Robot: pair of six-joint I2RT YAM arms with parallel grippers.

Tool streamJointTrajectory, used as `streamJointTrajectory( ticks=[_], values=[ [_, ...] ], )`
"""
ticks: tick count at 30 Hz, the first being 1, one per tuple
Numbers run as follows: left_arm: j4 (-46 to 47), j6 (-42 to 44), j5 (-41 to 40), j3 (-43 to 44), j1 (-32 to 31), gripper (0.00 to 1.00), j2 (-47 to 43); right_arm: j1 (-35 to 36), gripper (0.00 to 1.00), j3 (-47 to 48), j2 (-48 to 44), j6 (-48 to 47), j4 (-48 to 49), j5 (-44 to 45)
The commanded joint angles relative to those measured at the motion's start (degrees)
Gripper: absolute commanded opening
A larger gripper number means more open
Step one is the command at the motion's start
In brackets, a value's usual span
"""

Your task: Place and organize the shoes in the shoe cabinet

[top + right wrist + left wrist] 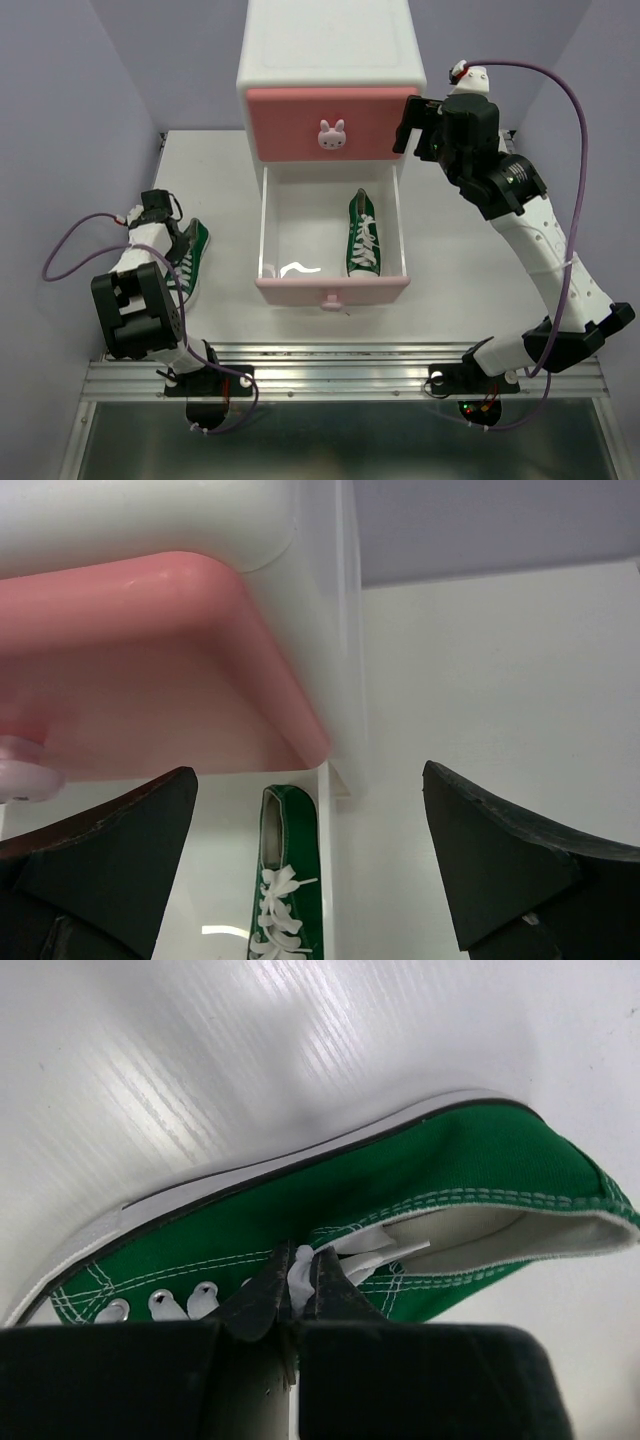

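We see the left gripper shut tight. Its two dark fingers meet on a white bit at the lace row of a green canvas low-top sneaker w/ white laces and a white rubber sole. Whether that bit is lace or tongue, we can't tell. This sneaker is on the white table, left of the cabinet and apart from it, toe toward the near edge, heel toward the back. In the overhead view the arm covers part of it, so we can't say if it sits flat or tipped.

The small white plastic shoe cabinet w/ rounded corners stands at the back, approx. ctr. Its upper drawer front, darker pink w/ a white bunny-shaped knob, is closed. The lower drawer, w/ a paler pink front, stands open toward the arms. Inside, along its right wall, lies a second green sneaker, upright, laces up, toe toward the drawer front.

The right gripper hangs w/ its fingers wide apart, holding nothing. It is up by the cabinet's right front corner, level w/ the closed upper drawer, near but not touching. In its wrist view we look down past that corner at the sneaker in the open drawer.
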Motion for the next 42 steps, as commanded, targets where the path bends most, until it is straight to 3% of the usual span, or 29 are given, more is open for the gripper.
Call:
streamJointTrajectory(
  ticks=[1,8,11,14,22,24,26,29,36,42],
  values=[
    [-8.36,0.82,2.23,4.44,-0.24,0.00,-4.32,-0.19,1.00,1.17,0.31,0.90,0.56,0.95],
    [-14.25,-4.53,6.27,13.93,-0.33,0.00,-16.25,-0.19,1.00,1.08,-0.13,0.81,0.91,1.39],
    [-13.47,-6.03,15.29,16.32,-0.33,0.00,-20.57,-0.19,1.00,0.73,-0.48,0.46,1.35,1.66],
    [-13.81,-7.79,17.71,20.17,-0.85,0.00,-23.56,-0.19,1.00,0.55,-0.83,0.20,1.61,2.01],
    [-14.97,-13.33,19.11,38.02,-4.01,0.00,-24.10,-0.19,1.00,0.02,-1.36,-1.12,3.28,1.92],
    [-14.44,-15.53,18.77,41.80,-6.99,0.00,-22.26,-0.19,1.00,0.11,-1.36,-1.21,3.72,1.92],
    [-15.31,-18.08,15.35,46.55,-14.10,0.00,-19.54,-0.19,1.00,0.11,-1.36,-1.39,4.07,1.92],
    [-16.54,-20.27,5.51,51.55,-23.24,0.00,-16.29,-0.19,1.00,0.20,-1.45,-1.48,4.60,2.18],
    [-10.85,-29.23,-9.07,49.55,-43.27,0.00,-14.61,-0.19,1.00,-1.12,-1.98,-1.30,5.30,2.36],
    [-6.44,-26.79,-18.58,49.55,-56.04,0.00,-11.97,-0.19,1.00,-2.70,-2.94,-1.74,5.48,2.88]
  ],
)
